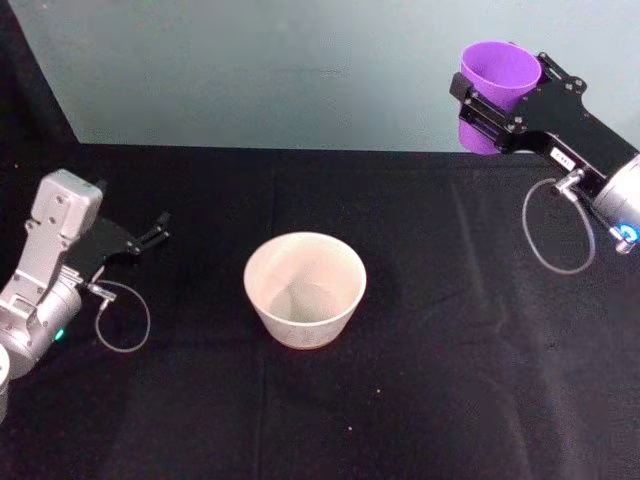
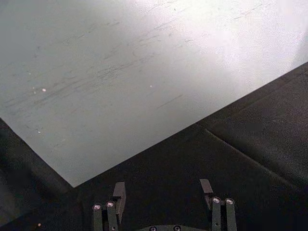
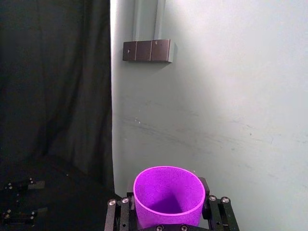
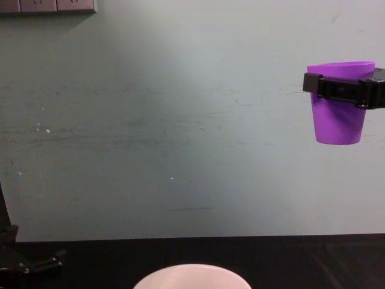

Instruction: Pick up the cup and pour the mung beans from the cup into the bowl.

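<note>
My right gripper point(image 1: 497, 98) is shut on the purple cup point(image 1: 492, 92) and holds it upright, high above the table's far right. From the side the cup point(image 4: 338, 105) hangs well above the table, with the black fingers point(image 4: 337, 88) clamped around its upper part. In the right wrist view the cup point(image 3: 168, 196) sits between the jaws and I cannot make out any mung beans inside. The white bowl point(image 1: 305, 288) stands at the table's middle, to the left of and below the cup; its rim point(image 4: 191, 276) shows low in the chest view. My left gripper point(image 1: 157, 230) rests open at the left; its fingers point(image 2: 119, 195) hold nothing.
Black cloth point(image 1: 420, 380) covers the table, and a pale green wall point(image 4: 180, 120) stands behind it. A dark socket plate point(image 3: 146, 50) is mounted on the wall. Cables loop from both wrists.
</note>
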`<state>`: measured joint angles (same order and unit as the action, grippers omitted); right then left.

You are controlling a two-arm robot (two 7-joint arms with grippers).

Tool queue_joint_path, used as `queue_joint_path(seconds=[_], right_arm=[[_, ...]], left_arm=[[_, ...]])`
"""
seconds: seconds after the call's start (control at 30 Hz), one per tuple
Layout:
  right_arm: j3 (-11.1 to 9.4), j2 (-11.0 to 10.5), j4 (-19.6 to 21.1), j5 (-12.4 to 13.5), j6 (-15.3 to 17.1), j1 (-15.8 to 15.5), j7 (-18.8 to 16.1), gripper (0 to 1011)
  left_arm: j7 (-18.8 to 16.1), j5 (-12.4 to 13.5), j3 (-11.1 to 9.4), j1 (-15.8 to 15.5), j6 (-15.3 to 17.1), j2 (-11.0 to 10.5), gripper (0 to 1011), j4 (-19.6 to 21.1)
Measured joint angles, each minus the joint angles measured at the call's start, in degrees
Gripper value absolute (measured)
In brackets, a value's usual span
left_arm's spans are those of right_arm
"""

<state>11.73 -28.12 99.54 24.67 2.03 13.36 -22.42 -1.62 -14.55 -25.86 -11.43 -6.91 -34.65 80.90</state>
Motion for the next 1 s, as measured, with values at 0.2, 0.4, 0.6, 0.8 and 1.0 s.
queue_joint_path(seconds=[0.2,0.4,0.6,0.8,1.0], right_arm=[[0.00,0.00,0.00,0.00,0.00,0.00,0.00,746],[0.00,0.00,0.00,0.00,0.00,0.00,0.00,746],[0.00,0.00,0.00,0.00,0.00,0.00,0.00,746],[0.00,0.00,0.00,0.00,0.00,0.00,0.00,746],[0.00,0.00,0.00,0.00,0.00,0.00,0.00,746]], left_arm=[[0.00,0.00,0.00,0.00,0.00,0.00,1000,0.00],[0.00,0.00,0.00,0.00,0.00,0.00,1000,0.00],[0.00,0.00,0.00,0.00,0.00,0.00,1000,0.00],[0.00,0.00,0.00,0.00,0.00,0.00,1000,0.00],[0.00,0.00,0.00,0.00,0.00,0.00,1000,0.00]])
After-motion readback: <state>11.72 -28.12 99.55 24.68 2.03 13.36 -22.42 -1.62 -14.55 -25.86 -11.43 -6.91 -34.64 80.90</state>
